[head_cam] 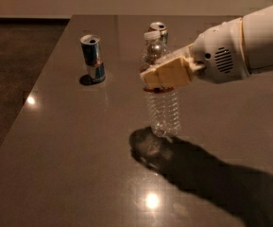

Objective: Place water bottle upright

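Close, high oblique view; pincer (160,75) mid-frame

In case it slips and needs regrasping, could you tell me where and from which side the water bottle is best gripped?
Probably the labelled band below the shoulder of the water bottle, coming in level from the picture's right. It is upright, its ribbed lower body looks flimsy, and a blue-silver can stands to its left, another can behind. The gripper clamps that band now.
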`<state>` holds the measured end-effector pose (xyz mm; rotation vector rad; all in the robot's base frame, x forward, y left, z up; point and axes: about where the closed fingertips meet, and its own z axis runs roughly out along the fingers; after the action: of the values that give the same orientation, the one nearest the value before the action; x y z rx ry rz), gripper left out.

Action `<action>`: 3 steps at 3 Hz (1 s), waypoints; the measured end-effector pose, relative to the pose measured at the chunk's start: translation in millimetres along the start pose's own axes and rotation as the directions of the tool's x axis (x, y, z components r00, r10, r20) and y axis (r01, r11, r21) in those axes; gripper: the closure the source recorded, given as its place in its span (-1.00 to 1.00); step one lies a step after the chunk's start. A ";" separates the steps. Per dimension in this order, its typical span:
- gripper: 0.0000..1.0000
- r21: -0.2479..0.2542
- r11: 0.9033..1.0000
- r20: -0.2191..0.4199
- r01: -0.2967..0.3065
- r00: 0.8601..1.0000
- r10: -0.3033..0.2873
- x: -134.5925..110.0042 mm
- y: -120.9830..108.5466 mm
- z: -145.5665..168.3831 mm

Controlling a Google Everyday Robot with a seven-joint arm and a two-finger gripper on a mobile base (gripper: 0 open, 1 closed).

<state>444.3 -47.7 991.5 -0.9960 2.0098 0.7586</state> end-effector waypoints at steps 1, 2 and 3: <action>1.00 -0.013 0.998 0.079 0.055 0.995 -0.054 -1.9 1.7 0.1; 1.00 -0.005 0.993 0.150 0.114 0.982 -0.112 -0.8 1.9 -0.3; 1.00 0.001 0.989 0.203 0.147 0.969 -0.144 3.4 1.2 0.8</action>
<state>442.2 -47.9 988.5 -1.0196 1.7392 0.7626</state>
